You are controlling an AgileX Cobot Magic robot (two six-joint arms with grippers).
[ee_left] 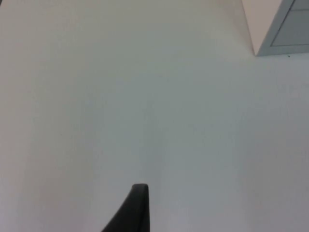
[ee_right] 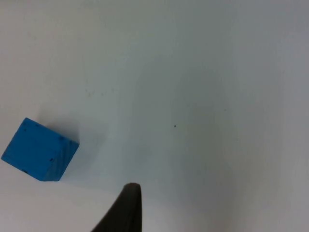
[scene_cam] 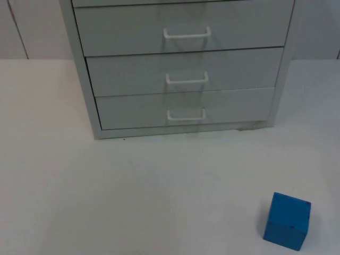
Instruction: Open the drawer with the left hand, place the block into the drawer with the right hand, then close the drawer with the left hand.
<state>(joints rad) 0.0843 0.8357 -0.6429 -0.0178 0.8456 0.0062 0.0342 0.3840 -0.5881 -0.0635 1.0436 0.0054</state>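
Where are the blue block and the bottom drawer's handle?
blue block (scene_cam: 287, 221), top view, front face.
blue block (ee_right: 40, 150), right wrist view, upper face.
bottom drawer's handle (scene_cam: 186, 115), top view, middle of bar.

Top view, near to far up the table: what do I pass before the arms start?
Blue block, then bare white table, then the grey cabinet: bottom drawer, middle drawer, upper drawer. All shut.

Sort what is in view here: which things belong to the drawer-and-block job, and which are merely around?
Job:
- grey drawer cabinet, all three visible drawers shut, white handles
- blue block on the table, apart from the cabinet
- left gripper over bare table beside the cabinet
- right gripper near the block, not touching

Merely around:
- white table
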